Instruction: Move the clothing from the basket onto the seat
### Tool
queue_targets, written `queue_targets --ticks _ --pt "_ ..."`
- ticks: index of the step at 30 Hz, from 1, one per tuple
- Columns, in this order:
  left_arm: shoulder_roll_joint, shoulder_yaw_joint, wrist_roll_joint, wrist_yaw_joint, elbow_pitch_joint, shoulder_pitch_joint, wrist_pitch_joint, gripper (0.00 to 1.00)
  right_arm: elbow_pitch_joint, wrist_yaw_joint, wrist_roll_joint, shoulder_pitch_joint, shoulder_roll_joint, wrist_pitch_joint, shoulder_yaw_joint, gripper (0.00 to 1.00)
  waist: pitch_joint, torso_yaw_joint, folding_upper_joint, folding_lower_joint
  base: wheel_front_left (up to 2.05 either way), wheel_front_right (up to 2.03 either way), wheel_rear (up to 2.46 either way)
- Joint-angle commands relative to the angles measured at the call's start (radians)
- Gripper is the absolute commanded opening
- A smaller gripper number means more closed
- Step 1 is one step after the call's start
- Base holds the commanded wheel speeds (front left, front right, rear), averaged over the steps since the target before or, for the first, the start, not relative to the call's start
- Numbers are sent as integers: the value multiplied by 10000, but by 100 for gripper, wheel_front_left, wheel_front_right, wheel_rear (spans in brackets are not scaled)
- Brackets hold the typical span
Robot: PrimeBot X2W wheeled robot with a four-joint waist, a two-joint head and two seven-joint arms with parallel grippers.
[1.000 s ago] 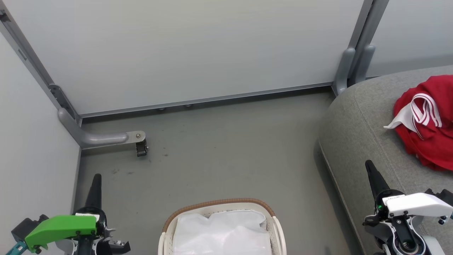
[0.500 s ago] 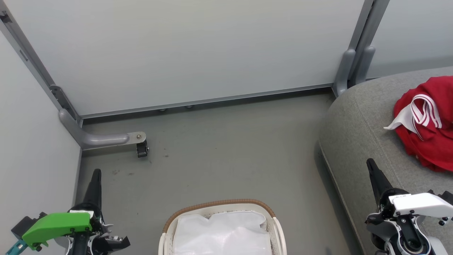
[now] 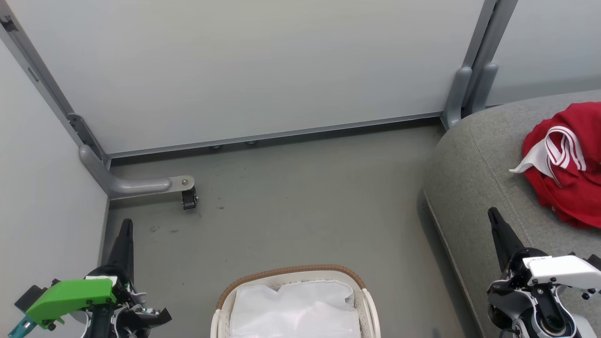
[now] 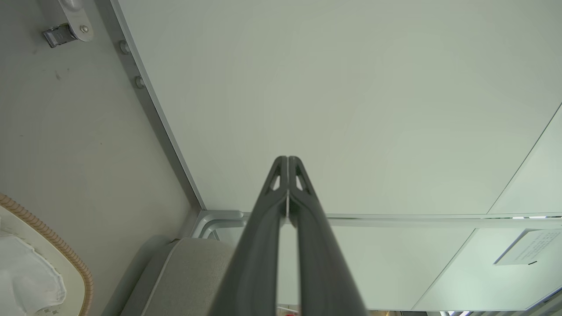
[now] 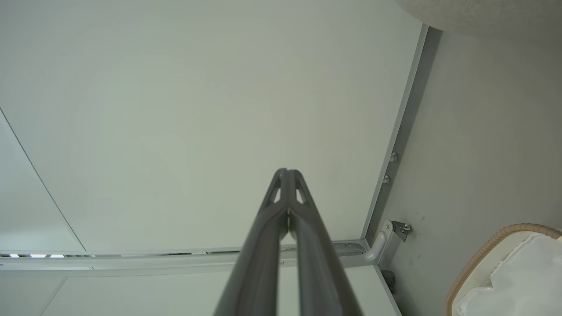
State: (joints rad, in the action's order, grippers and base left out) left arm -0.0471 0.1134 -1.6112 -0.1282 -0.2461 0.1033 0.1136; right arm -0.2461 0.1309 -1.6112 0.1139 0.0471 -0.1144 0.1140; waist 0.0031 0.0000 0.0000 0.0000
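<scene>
The clothing (image 3: pixel 566 173), red with white stripe trim, lies crumpled on the grey seat (image 3: pixel 474 178) at the right of the head view. The basket (image 3: pixel 291 273), oval with a brown woven rim, stands on the floor at the bottom centre, and only its white cloth liner (image 3: pixel 296 310) shows inside. My left gripper (image 3: pixel 126 223) is at the lower left, shut and holding nothing, well left of the basket. My right gripper (image 3: pixel 492 213) is at the lower right over the seat's front edge, shut and holding nothing. Both wrist views show shut fingertips, left gripper (image 4: pixel 287 159) and right gripper (image 5: pixel 286 171), pointing at pale panels.
Pale partition walls (image 3: pixel 244 65) close off the back and left. A grey metal foot with a caster (image 3: pixel 188 199) juts onto the grey floor at the left. A grey post (image 3: pixel 469 89) stands by the seat's back corner. Open floor (image 3: pixel 310 197) lies beyond the basket.
The whole head picture has slid slightly downward, so the camera has moved a little. Both grippers sit a bit higher in the view. The clothing and basket lie as before.
</scene>
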Motion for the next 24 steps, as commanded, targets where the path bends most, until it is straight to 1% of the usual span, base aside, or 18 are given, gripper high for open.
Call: queue_targets --ticks 1,24 --pt "-58 30 -31 -52 20 114 47 0 44 -3 -30 -107 59 -35 24 0 0 0 0 0 0 0 0" --pt "-58 27 -31 -49 21 113 45 0 43 -2 -32 -106 59 -33 22 0 0 0 0 0 0 0 0"
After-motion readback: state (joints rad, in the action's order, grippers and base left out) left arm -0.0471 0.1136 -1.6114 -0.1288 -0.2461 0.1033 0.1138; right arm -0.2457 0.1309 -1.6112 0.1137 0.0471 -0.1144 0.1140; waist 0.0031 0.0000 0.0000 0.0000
